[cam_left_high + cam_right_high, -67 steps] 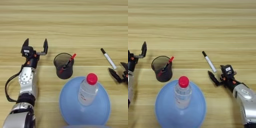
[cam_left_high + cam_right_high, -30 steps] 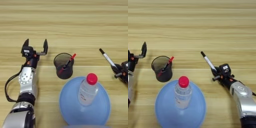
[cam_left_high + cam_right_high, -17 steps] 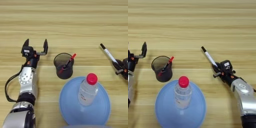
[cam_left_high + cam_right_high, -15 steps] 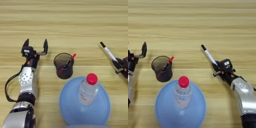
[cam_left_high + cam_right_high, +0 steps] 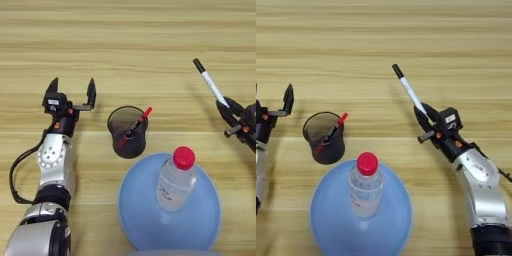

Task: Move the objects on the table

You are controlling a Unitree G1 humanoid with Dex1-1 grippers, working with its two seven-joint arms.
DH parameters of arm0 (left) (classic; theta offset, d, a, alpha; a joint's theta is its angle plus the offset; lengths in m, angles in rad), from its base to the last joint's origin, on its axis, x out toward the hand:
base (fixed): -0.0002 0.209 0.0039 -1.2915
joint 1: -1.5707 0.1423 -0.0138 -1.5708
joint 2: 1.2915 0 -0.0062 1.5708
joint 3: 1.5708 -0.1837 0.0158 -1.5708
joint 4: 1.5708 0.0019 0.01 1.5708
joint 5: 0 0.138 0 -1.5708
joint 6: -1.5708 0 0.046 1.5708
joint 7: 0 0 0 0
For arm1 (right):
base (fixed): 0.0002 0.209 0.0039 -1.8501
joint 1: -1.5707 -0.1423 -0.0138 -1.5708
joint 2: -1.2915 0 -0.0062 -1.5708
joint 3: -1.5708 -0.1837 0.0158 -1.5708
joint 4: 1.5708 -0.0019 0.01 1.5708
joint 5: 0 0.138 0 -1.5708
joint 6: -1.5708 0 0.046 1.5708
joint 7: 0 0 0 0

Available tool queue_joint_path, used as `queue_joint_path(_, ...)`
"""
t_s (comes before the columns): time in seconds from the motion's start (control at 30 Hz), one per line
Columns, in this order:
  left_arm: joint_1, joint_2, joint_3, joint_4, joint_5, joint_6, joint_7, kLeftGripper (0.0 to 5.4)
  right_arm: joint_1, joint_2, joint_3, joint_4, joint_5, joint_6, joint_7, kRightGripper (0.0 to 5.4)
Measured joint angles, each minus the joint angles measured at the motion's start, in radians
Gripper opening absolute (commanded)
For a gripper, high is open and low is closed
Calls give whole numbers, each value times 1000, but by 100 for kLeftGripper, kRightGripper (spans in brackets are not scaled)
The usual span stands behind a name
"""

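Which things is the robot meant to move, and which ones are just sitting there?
For the job:
- white marker with black cap, held in the right gripper

Just sitting there:
- thin pen with red cap, standing in the cup
- dark cup
- clear bottle with red cap
- blue plate under the bottle

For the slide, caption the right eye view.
Right gripper shut on the white marker; red-capped pen stands in the dark cup; left gripper open, idle.
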Motion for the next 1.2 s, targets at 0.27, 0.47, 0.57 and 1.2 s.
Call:
queue_joint_path(0.27, 0, 2, 5, 0, -32, 2, -17, 540, 1, 18, 12, -23, 21, -64, 22, 76)
queue_joint_path(0.47, 0, 3, 14, -21, -75, 18, -57, 540, 3, 30, 21, -51, 39, -87, 42, 76)
queue_joint_path(0.57, 0, 3, 18, -29, -78, 21, -69, 540, 3, 34, 26, -61, 57, -101, 60, 76)
queue_joint_path(1.2, 29, 1, -4, -219, -176, 137, -211, 540, 5, 41, 70, -123, 116, -125, 147, 76)
